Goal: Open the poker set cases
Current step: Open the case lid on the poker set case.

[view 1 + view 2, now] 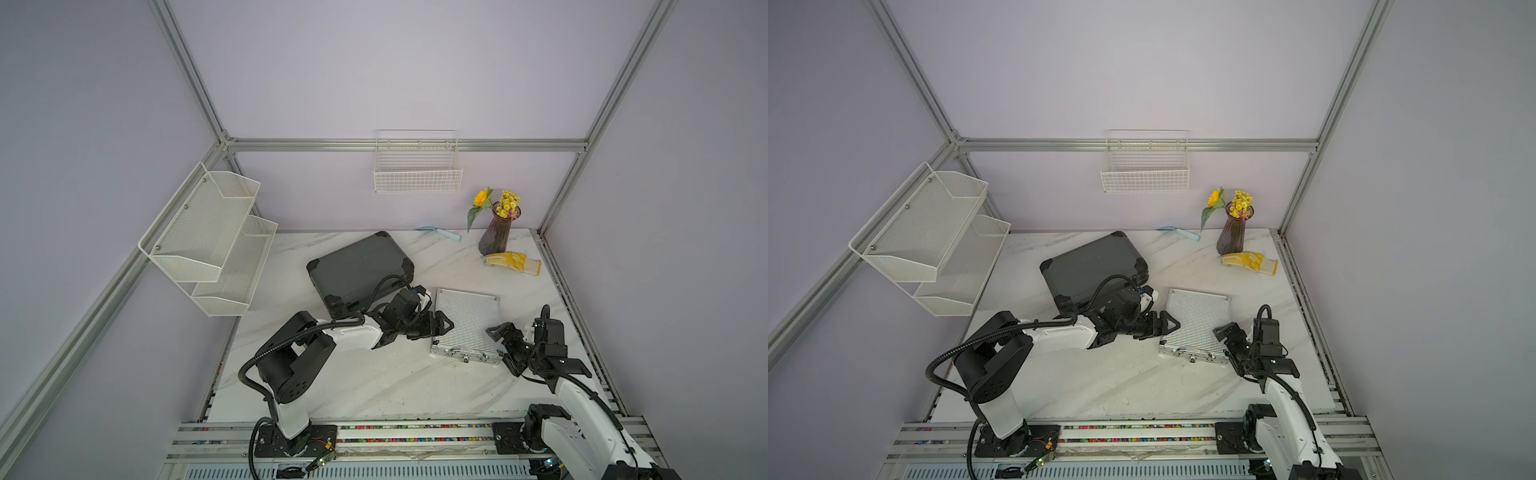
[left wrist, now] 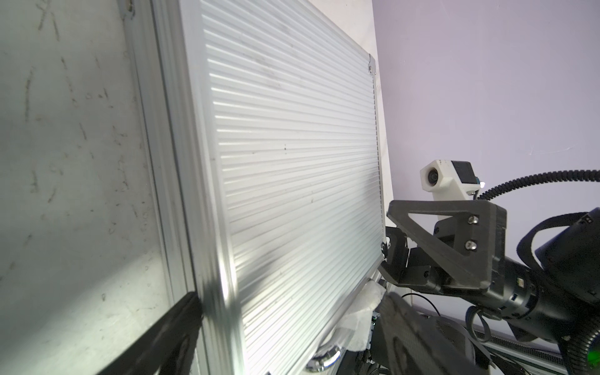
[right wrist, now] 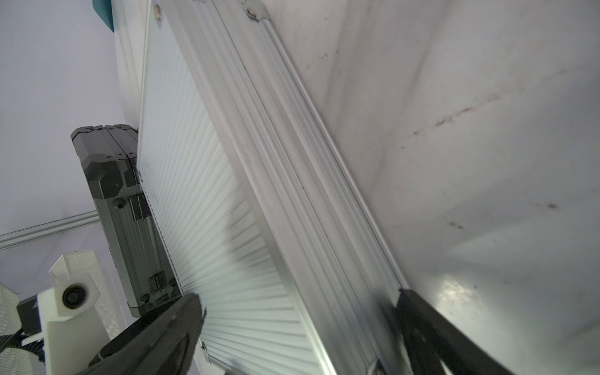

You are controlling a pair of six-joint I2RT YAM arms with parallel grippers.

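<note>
Both poker set cases lie closed on the marble table [image 1: 374,382]. The larger dark grey case [image 1: 357,270] [image 1: 1092,266] with black corner caps sits at the back left; the right wrist view shows its side [image 3: 110,201]. The smaller ribbed silver case [image 1: 465,324] [image 1: 1196,324] lies to the right, latches [image 1: 465,355] facing the front. My left gripper [image 1: 444,326] [image 2: 292,331] is open astride the silver case's left edge [image 2: 292,162], one finger by the side wall, one over the lid. My right gripper [image 1: 500,338] [image 3: 295,315] is open astride the right edge [image 3: 211,227].
A purple vase with yellow flowers [image 1: 494,235], a yellow glove [image 1: 513,262] and a light blue tool [image 1: 440,233] lie at the back right. A wire basket [image 1: 417,174] hangs on the back wall, and a two-tier mesh shelf [image 1: 212,237] on the left wall.
</note>
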